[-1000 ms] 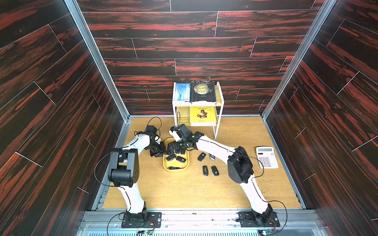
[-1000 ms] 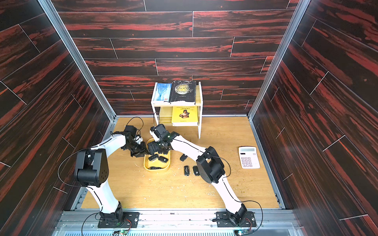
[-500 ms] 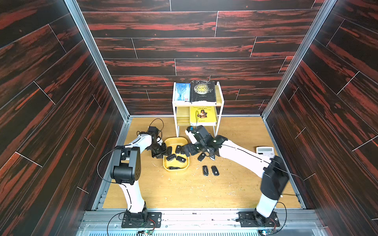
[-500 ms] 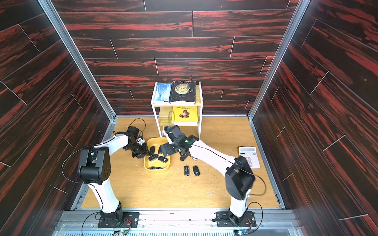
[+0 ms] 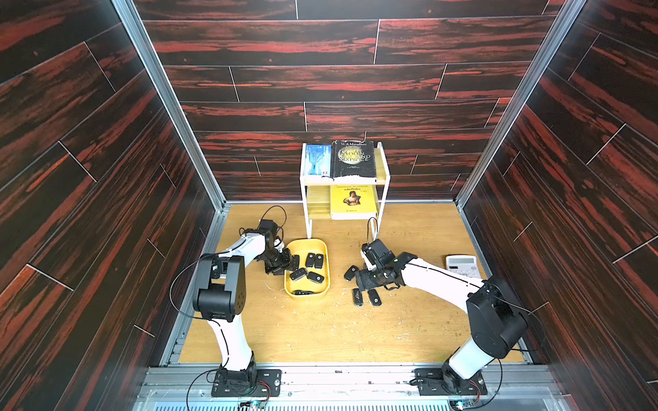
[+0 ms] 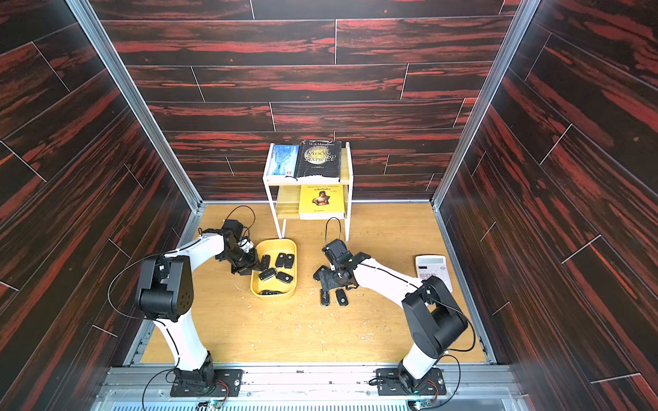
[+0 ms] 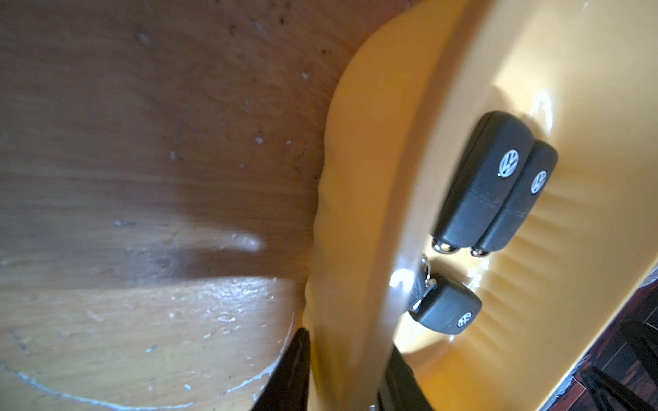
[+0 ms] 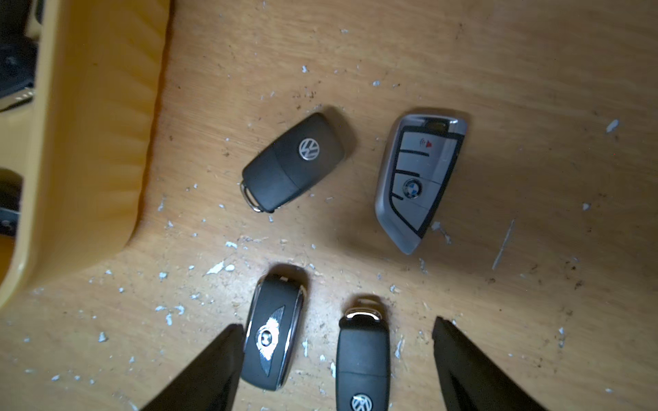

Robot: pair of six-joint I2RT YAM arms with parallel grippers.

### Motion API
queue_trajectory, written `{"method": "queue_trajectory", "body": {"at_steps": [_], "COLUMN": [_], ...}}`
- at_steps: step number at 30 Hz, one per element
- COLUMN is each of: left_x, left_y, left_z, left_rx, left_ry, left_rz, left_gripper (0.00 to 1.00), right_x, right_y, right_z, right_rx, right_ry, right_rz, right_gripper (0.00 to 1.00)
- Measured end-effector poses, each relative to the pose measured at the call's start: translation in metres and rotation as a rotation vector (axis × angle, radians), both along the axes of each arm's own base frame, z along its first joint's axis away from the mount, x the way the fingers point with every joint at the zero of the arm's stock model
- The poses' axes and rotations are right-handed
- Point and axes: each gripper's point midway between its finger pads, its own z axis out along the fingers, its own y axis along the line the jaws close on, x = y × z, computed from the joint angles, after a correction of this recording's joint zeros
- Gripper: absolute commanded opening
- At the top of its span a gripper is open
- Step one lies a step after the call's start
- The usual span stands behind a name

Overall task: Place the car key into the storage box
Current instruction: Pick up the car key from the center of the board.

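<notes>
The car key (image 8: 361,359) next in line, by my reading the black fob with the round badge, lies flat on the table (image 8: 534,89). It sits between the spread fingers (image 8: 213,366) of the right gripper (image 8: 338,322), nearer the middle of the gap than either tip. Those jaws stand wide and grasp nothing. A second fob, the winged-logo key (image 8: 274,338), also lies inside the gap, just beside one finger. Beyond the fingertips rest another black key (image 8: 295,162) and a silver key (image 8: 420,185), with the storage box (image 8: 89,142) off to one side of them. The left gripper (image 7: 347,356) straddles that box's wall, one finger outside and one inside. Several keys (image 7: 487,181) already lie in the box beyond its tips.

The likeliest trouble is closing on both fobs at once: the near finger would shove the winged one into the target, and the pair could twist, pop out or ride up together. The fob is low and smooth, so tips that come down short may only skid over it. The thin wall looks wavy by the left pinch — a slip there could jolt the box.
</notes>
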Motion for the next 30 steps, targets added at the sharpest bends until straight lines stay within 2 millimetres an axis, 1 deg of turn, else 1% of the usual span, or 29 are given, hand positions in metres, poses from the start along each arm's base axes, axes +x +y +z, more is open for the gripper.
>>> {"method": "queue_trajectory", "body": {"at_steps": [3, 7, 9, 10, 12, 13, 15, 16, 19, 24, 27, 29, 30], "left_x": [0.000, 0.000, 0.000, -0.001, -0.001, -0.001, -0.001, -0.001, -0.001, 0.000, 0.002, 0.004, 0.004], "left_y": [-0.001, -0.003, -0.003, -0.003, -0.003, -0.004, -0.003, -0.003, -0.004, -0.004, -0.004, -0.004, -0.004], "left_z": [0.000, 0.001, 0.001, 0.001, 0.001, 0.001, 0.001, 0.001, 0.001, 0.005, 0.014, 0.024, 0.032], "left_rx": [0.000, 0.001, 0.001, 0.002, 0.002, 0.002, 0.004, 0.004, 0.003, 0.002, -0.001, -0.004, -0.007], "left_ry": [-0.002, -0.008, -0.008, -0.008, -0.008, -0.007, -0.008, -0.010, -0.009, -0.024, -0.052, -0.081, -0.103], "left_rz": [-0.006, -0.021, -0.023, -0.026, -0.028, -0.028, -0.031, -0.035, -0.032, -0.034, -0.033, -0.028, -0.027], "left_gripper": [0.41, 0.59, 0.70, 0.74, 0.76, 0.79, 0.88, 0.99, 1.00, 1.00, 1.00, 1.00, 1.00], "right_x": [0.009, 0.018, 0.022, 0.024, 0.026, 0.026, 0.028, 0.030, 0.039, 0.053, 0.059, 0.064, 0.065], "right_y": [0.001, -0.007, -0.010, -0.012, -0.013, -0.014, -0.014, -0.014, -0.013, -0.016, -0.017, -0.016, -0.016], "right_z": [-0.003, -0.015, -0.022, -0.025, -0.031, -0.033, -0.034, -0.035, -0.036, -0.045, -0.053, -0.052, -0.053], "right_rx": [-0.001, -0.027, -0.045, -0.053, -0.064, -0.069, -0.072, -0.071, -0.066, -0.071, -0.084, -0.082, -0.083], "right_ry": [-0.025, -0.022, -0.014, -0.011, -0.006, -0.003, -0.002, -0.003, -0.011, -0.006, -0.002, -0.010, -0.015], "right_rz": [-0.020, -0.060, -0.074, -0.080, -0.085, -0.087, -0.090, -0.092, -0.103, -0.126, -0.133, -0.135, -0.135], "right_gripper": [0.87, 0.87, 0.87, 0.87, 0.87, 0.87, 0.87, 0.87, 0.86, 0.84, 0.83, 0.82, 0.81]}}
